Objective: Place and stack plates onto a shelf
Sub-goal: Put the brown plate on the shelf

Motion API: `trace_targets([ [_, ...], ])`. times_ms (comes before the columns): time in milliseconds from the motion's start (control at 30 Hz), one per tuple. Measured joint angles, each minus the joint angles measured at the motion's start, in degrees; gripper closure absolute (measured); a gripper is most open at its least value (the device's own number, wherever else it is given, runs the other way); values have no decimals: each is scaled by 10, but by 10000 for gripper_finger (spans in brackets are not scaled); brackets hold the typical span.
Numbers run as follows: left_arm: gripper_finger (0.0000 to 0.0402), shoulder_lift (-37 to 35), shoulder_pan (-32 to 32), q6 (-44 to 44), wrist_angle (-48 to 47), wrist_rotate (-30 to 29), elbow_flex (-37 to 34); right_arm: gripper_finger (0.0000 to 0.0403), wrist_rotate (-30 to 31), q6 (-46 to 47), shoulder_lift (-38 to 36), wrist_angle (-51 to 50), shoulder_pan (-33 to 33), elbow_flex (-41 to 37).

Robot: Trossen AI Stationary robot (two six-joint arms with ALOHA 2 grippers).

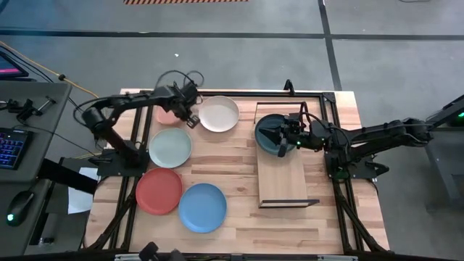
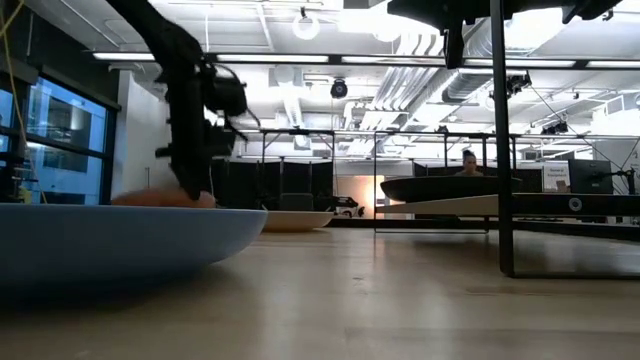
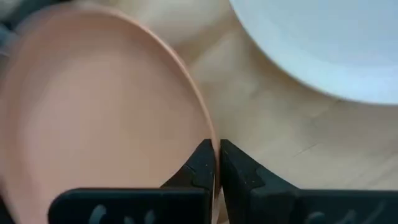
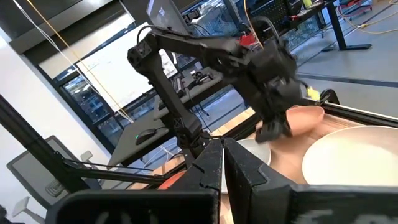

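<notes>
My left gripper (image 1: 191, 118) is shut on the salmon pink plate (image 1: 165, 114) at the table's far left, next to the white plate (image 1: 219, 114). The arm hides most of that plate. The mint plate (image 1: 170, 147), coral red plate (image 1: 159, 191) and blue plate (image 1: 203, 207) lie flat on the table. The dark teal plate (image 1: 270, 130) sits at the far end of the light-wood shelf (image 1: 286, 174). My right gripper (image 1: 283, 143) is over the teal plate, level, fingers shut (image 4: 221, 155). The teal plate does not show in the right wrist view. My left gripper pinches the salmon plate's rim (image 3: 210, 134) on the side facing the white plate, one finger inside the rim and one outside. The fingers come from above, slanting down. I cannot tell whether the plate is lifted. My right gripper does not touch the teal plate.
The white plate (image 3: 323, 43) lies close beside the held rim. The shelf's black frame end (image 1: 290, 204) stands at its near end, and its post shows in the low view (image 2: 500, 150). A keyboard and mouse sit on a side desk (image 1: 14, 145) to the left.
</notes>
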Motion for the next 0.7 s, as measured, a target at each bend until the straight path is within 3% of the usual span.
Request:
trace_targets([
  [167,398,-58,14,16,-30,3,57,402,7,19,0,0,0,0],
  [300,400,-99,-19,13,-39,5,100,402,27,57,0,0,0,0],
  [500,401,-147,-130,9,-69,9,126,402,28,58,0,0,0,0],
  [700,401,-168,-279,46,-41,117,125,402,27,60,0,0,-7,3],
])
